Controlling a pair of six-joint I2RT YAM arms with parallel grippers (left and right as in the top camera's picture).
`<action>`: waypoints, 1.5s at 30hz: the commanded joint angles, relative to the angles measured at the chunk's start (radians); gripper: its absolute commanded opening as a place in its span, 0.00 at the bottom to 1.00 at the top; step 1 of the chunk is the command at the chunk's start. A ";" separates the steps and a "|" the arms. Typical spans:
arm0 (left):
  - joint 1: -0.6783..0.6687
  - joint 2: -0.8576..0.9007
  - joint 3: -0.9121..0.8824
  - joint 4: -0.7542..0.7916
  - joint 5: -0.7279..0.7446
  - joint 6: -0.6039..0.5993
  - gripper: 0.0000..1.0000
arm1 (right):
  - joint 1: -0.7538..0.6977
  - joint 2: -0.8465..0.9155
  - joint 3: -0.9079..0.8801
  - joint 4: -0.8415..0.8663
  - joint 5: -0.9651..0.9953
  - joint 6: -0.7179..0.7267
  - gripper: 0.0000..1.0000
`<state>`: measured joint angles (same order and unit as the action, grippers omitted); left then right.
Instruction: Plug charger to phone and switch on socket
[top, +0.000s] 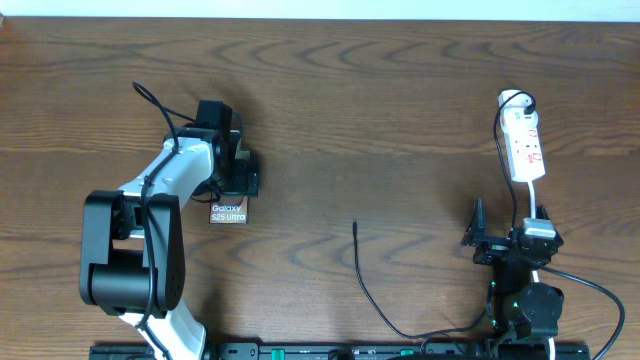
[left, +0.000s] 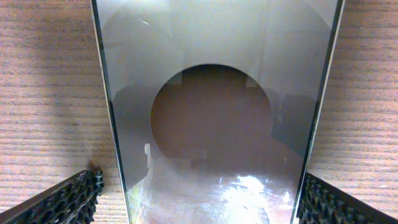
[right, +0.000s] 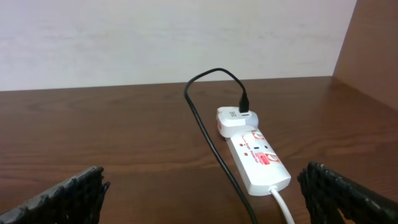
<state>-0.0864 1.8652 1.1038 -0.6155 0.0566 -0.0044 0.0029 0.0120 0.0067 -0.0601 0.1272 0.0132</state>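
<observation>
From above, my left tool (top: 232, 183) hangs over the upper part of the phone (top: 228, 212), which lies flat on the worktop (top: 400, 100) with its lettered end showing below the tool. The charger (top: 358, 262) lies loose in the middle, its tip free with bare wood on every side, well apart from the phone. The socket (top: 525, 145) sits far right near the back edge. My right tool (top: 508, 225) stands just below it, with its fingers spread wide.

Through the left wrist camera, my left tool (left: 199, 199) is wide open and empty. One pad (left: 68, 199) stands clear outside the phone's (left: 211, 124) left long edge, and the other sits just beside the right edge. I cannot tell whether that pad touches.

Through the right wrist camera, my right tool (right: 202, 180) gapes wide and holds nothing. The socket (right: 258, 158) lies ahead. The charger (right: 202, 121) loops into a white adapter (right: 235, 118) at its far end. There is open wood to the left.
</observation>
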 joint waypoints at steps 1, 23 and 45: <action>0.002 0.018 -0.036 0.002 0.014 -0.016 0.98 | -0.013 -0.007 -0.001 -0.004 -0.003 -0.014 0.99; 0.002 0.018 -0.036 0.002 0.014 -0.016 0.98 | -0.013 -0.007 -0.001 -0.004 -0.002 -0.014 0.99; 0.002 0.018 -0.036 0.004 0.014 -0.016 0.92 | -0.013 -0.007 -0.001 -0.004 -0.003 -0.014 0.99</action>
<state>-0.0860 1.8652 1.1034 -0.6109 0.0559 -0.0048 0.0029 0.0120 0.0067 -0.0601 0.1268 0.0132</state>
